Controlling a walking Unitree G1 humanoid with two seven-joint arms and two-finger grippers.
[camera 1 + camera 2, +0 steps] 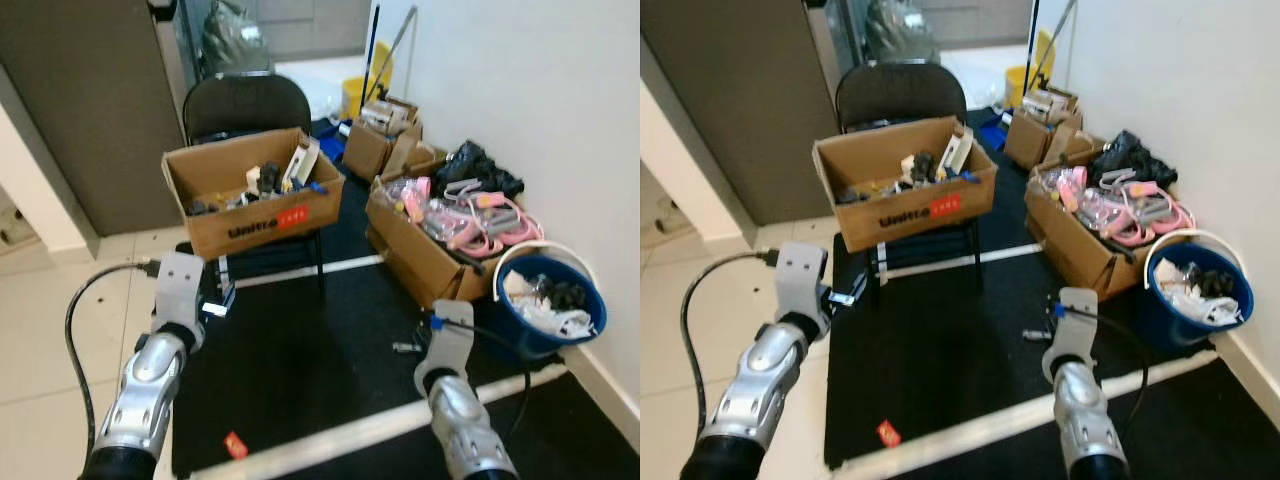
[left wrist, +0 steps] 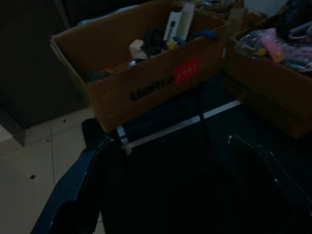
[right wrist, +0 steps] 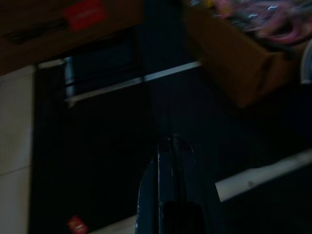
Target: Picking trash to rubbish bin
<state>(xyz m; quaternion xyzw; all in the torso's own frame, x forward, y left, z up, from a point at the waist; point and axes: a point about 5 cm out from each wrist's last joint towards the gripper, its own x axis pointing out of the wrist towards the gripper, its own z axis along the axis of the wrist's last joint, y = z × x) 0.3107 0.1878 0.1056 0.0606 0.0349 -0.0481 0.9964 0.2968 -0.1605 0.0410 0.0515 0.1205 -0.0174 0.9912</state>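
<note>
A small red scrap of trash (image 1: 234, 445) lies on the black mat (image 1: 300, 370) near its front edge, between my two arms; the right wrist view shows the scrap (image 3: 77, 224) too. The rubbish bin, a blue bucket (image 1: 575, 322) with a white liner and rubbish inside, stands by the right wall. My left gripper (image 2: 170, 140) is open, with its fingers (image 2: 73, 195) wide apart and nothing between them, raised in front of the chair. My right gripper (image 3: 171, 142) is shut on nothing and hangs over the mat, left of the bin.
A cardboard box (image 1: 255, 200) of odds and ends sits on a black folding chair (image 1: 245, 100). More cardboard boxes (image 1: 430, 250) with pink items line the right wall. A yellow mop bucket (image 1: 358, 95) stands at the back. White tape strips (image 1: 380, 425) cross the mat.
</note>
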